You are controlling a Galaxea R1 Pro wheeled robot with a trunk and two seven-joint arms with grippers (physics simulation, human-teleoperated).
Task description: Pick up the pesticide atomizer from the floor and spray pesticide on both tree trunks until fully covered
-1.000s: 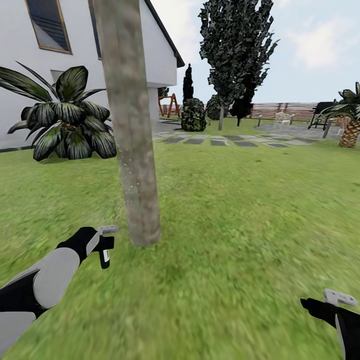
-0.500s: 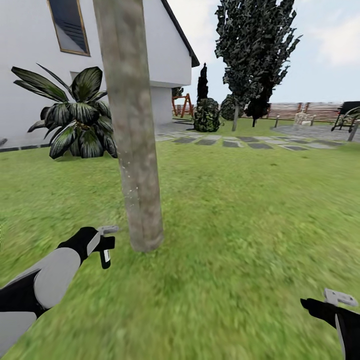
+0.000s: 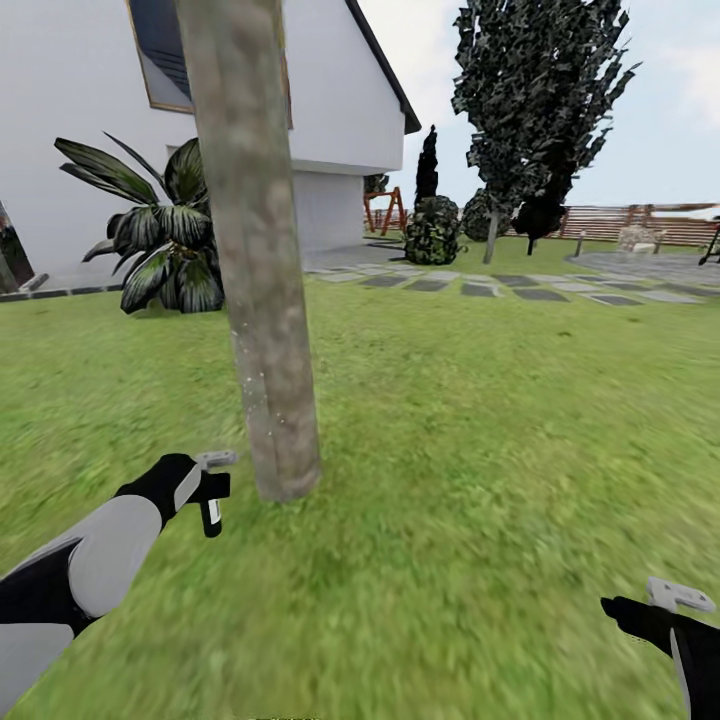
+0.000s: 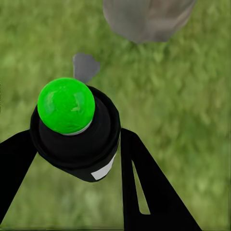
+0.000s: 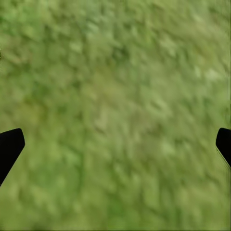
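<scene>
Left wrist view: left end effector [image 4: 77,159] clamps pesticide atomizer [image 4: 74,130], label unreadable; right end effector [image 5: 115,144] apart.

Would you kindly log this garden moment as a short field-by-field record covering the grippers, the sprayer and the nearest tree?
left gripper: shut on the pesticide atomizer, a black body with a green ball on top in the left wrist view
right gripper: open, nothing between its fingers, grass below
tree trunk: upright, just ahead of the left gripper, a few white specks on the bark
floor: green grass
background: white house, broad-leaved plant, stone paving, dark conifer, slatted fence
</scene>
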